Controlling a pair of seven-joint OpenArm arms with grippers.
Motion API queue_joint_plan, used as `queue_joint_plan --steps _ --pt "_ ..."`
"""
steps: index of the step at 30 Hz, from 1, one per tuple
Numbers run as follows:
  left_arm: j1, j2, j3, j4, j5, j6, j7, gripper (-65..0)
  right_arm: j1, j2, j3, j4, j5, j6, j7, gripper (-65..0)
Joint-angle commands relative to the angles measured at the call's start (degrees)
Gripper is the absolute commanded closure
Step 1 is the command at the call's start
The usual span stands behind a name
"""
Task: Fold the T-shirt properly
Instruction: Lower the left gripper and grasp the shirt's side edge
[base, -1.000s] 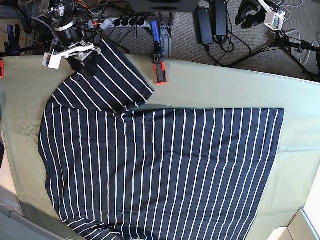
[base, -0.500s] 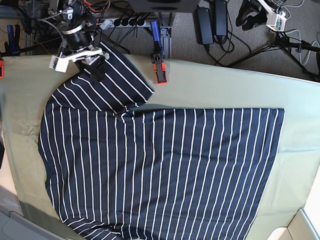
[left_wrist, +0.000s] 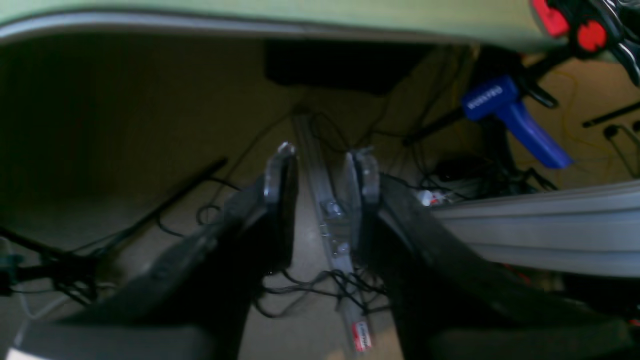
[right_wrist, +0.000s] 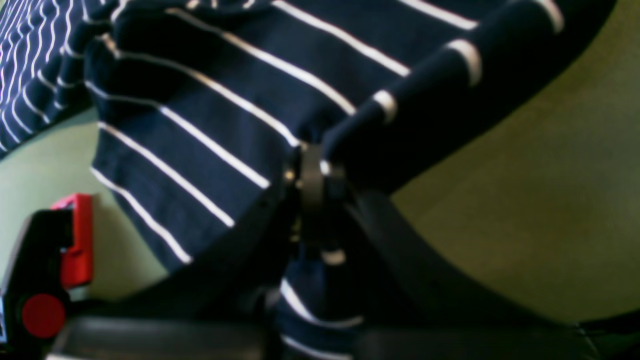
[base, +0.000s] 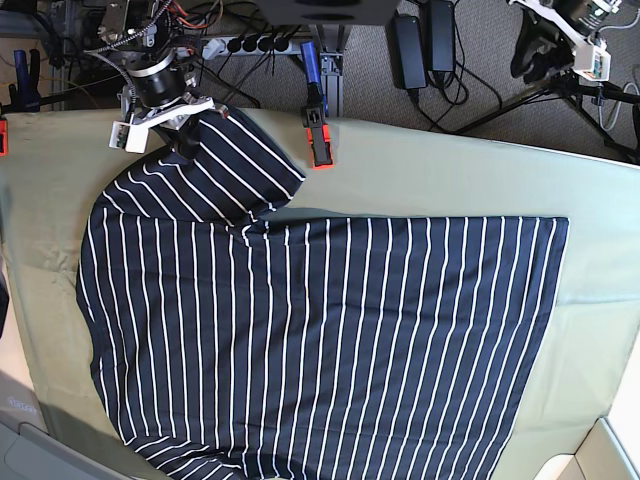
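T-shirt (base: 330, 340) lies spread flat on the desk (base: 450, 170), which is covered by an olive-green cloth. The body fills most of the surface, hem edge toward the base view's right. No body fold is made. One sleeve (base: 225, 165) at the upper left is raised at its outer end.

Right claw (base: 183, 128): pressed together, pinching the sleeve edge. The right wrist view confirms it, with striped cloth (right_wrist: 210, 130) bunched between the closed tips (right_wrist: 312, 175) and draping over them.

Left claw (left_wrist: 322, 170): spread part way, holding nothing. It is off the desk at the far corner, top right in the base view (base: 585, 35), pointing down at the floor cables.

Progress, by judgement: early. The sleeve grasp is secured; what is left is carrying the sleeve in over the body, the second sleeve at the lower left, then the body folds. Nearly all of the task remains.

Surroundings: an orange-and-black clamp (base: 319, 140) grips the desk's far edge just beside the held sleeve; the same type shows in the right wrist view (right_wrist: 60, 250). The same clamp's blue handle (left_wrist: 515, 120) shows under the desk edge in the left wrist view. A power strip (base: 245, 44) and cables lie on the floor behind.

In the way: the clamp near the sleeve could snag cloth if the sleeve swings toward it. The desk surface itself carries nothing else.
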Motion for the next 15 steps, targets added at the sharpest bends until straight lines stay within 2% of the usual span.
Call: queue_joint_plan --steps 1,4,7,9,15 --pt "0.63 -0.61 -1.7 1.77 -2.1 -0.91 -0.7 -19.5 -0.2 0.17 0.02 0.72 0.04 0.48 0.72 0.0" --pt "-1.01 -0.61 -5.73 4.04 -8.68 -0.91 3.5 -21.0 -0.2 0.17 0.0 0.72 0.07 0.48 0.72 0.0" --pt "-5.03 -0.83 -8.72 4.98 -14.78 -0.91 9.44 -30.0 -0.2 0.17 0.02 0.72 0.04 0.48 0.72 0.0" --pt "-8.57 -1.51 -8.94 4.85 -14.97 0.2 11.1 -33.6 -0.2 0.17 0.02 0.72 0.04 0.48 0.72 0.0" --pt "-20.02 -5.31 -4.42 -0.35 -13.88 3.41 15.21 -33.6 -0.2 0.15 0.02 0.72 0.02 0.48 0.74 0.0"
